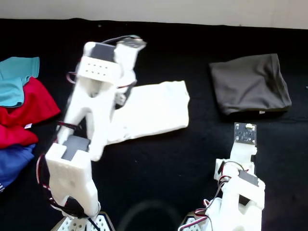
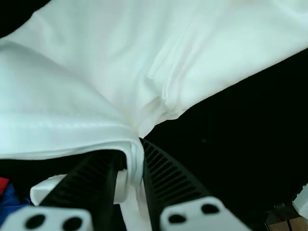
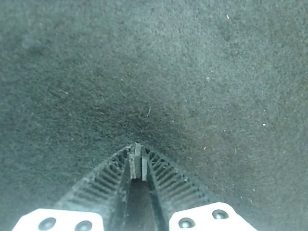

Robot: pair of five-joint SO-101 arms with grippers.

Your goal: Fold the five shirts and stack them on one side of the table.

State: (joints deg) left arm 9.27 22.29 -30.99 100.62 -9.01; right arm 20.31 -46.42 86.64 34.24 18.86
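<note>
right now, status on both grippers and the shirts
Left gripper shut on white shirt mid-table. Right gripper shut, empty, low over black table. Grey shirt folded far right; unfolded pile left.

You see the white shirt (image 1: 154, 113) from high overhead and, close up, from the left wrist camera — the right wrist camera faces the black table cover (image 3: 154, 72), very near.
</note>
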